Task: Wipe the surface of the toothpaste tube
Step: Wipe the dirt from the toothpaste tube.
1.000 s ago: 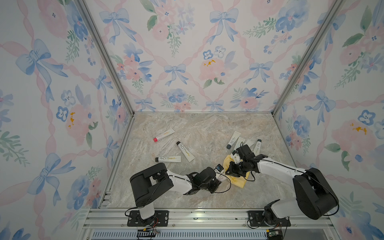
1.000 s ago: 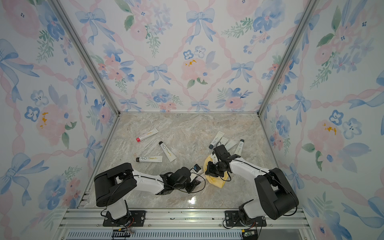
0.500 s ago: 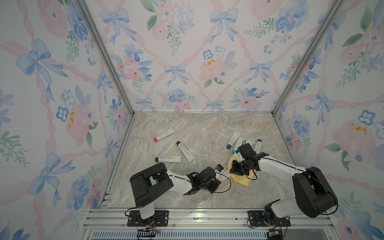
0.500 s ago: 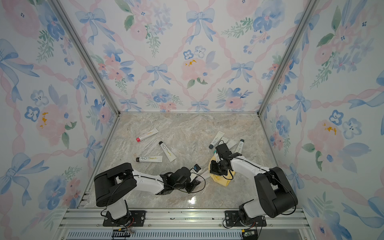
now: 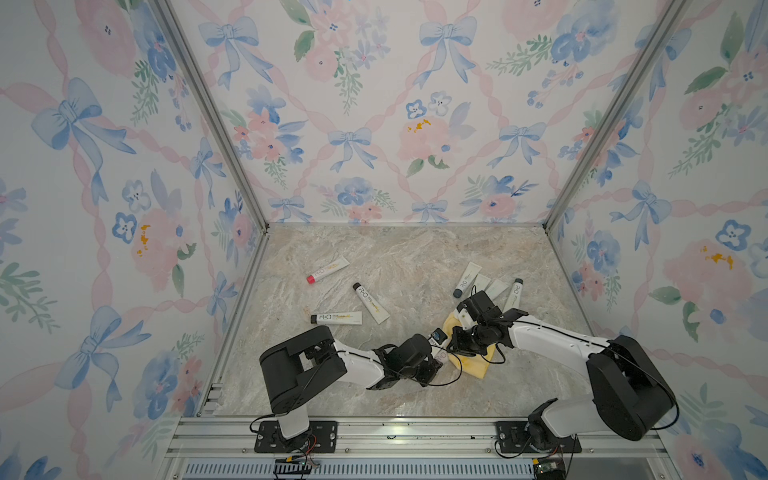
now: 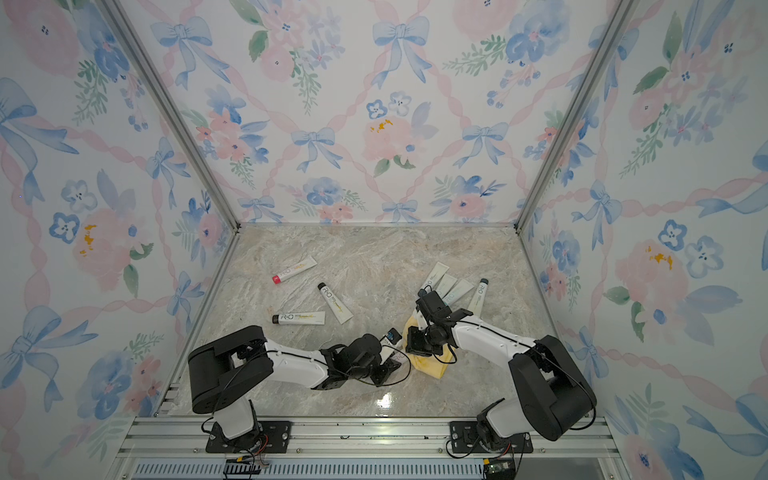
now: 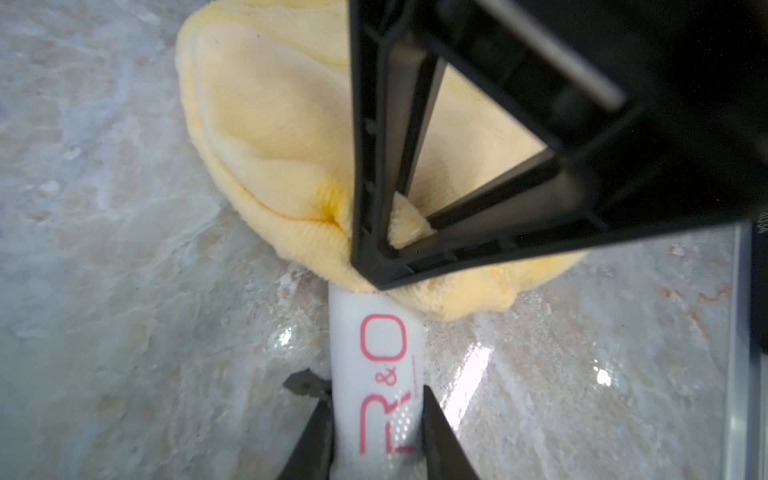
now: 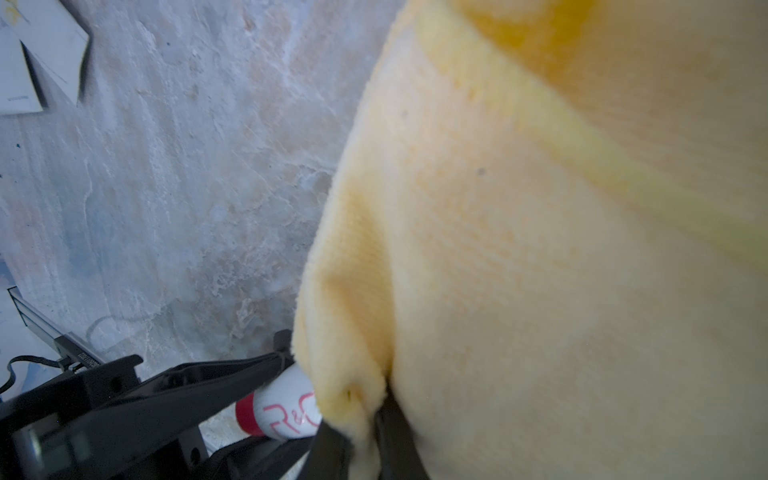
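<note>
A white toothpaste tube (image 7: pixel 376 374) with red "R&O" lettering and a red cap (image 8: pixel 246 415) lies low over the marble floor, and my left gripper (image 7: pixel 376 401) is shut on it near the cap end. My right gripper (image 8: pixel 365 432) is shut on a fold of a yellow cloth (image 8: pixel 519 249). The cloth (image 7: pixel 270 124) lies over the tube's far end and hides it. In both top views the two grippers meet at the front middle: left gripper (image 5: pixel 434 359), right gripper (image 5: pixel 455 345), and the cloth (image 6: pixel 430 365) spread under the right one.
Other tubes lie on the floor: one with a red cap (image 5: pixel 328 270) at the back left, two with black caps (image 5: pixel 371 303) (image 5: pixel 336 318) in the middle, and a cluster (image 5: pixel 484 284) close behind my right wrist. Aluminium posts and floral walls enclose the floor.
My right gripper carried the cloth away along the tube toward the back right, then drew it back toward the left gripper. The left arm and tube stayed put.
</note>
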Controlling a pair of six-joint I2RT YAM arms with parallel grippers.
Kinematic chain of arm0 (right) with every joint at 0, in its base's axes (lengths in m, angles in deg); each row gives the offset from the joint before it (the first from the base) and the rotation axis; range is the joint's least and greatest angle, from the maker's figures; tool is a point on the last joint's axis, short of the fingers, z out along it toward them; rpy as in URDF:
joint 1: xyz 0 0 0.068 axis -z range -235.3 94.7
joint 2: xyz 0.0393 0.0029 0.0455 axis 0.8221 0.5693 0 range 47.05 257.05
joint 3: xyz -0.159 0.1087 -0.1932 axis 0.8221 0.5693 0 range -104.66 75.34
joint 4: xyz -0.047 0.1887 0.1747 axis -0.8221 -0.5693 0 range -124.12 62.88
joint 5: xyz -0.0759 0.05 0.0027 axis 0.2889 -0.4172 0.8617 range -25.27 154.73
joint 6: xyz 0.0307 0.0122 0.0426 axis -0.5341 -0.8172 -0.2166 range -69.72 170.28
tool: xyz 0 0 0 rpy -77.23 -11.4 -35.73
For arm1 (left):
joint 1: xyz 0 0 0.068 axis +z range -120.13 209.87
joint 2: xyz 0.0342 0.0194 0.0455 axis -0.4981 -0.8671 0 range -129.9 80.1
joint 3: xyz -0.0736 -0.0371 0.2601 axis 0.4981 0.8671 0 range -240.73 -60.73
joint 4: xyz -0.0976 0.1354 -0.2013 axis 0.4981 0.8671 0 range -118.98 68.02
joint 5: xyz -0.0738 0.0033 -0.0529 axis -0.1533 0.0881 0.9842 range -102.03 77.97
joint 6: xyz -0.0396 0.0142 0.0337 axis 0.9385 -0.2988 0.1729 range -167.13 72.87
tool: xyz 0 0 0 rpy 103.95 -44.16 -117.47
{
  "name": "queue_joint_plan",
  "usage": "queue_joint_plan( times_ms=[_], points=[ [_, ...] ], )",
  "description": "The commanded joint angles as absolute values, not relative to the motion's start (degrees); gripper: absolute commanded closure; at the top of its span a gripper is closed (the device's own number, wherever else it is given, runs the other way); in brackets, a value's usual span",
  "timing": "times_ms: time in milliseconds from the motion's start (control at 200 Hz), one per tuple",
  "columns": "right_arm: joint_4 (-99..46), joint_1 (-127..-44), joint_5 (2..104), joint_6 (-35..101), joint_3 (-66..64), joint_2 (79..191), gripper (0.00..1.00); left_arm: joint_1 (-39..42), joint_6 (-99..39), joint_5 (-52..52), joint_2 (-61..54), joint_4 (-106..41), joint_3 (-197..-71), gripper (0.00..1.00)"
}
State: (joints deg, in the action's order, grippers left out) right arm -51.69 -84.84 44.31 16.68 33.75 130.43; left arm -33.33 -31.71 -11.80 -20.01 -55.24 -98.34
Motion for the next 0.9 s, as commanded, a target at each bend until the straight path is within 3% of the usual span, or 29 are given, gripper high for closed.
queue_joint_plan(
  times_ms=[0,305,695,895],
  points=[
    [-56.8,-80.6,51.9,18.4,35.0,133.7,0.87,-33.7,-32.1,-10.5,-22.0,-49.2,-96.8,0.73],
    [-55.5,-75.5,51.5,20.5,33.7,136.5,0.87,-33.6,-32.1,-10.5,-22.0,-49.1,-96.8,0.73],
    [-54.2,-87.6,42.0,14.9,35.1,130.5,0.87,-33.6,-32.1,-10.3,-22.2,-49.1,-97.1,0.73],
    [-53.3,-89.5,41.4,13.3,37.1,131.1,0.87,-33.6,-32.1,-10.3,-22.2,-49.1,-97.1,0.73]
  ],
)
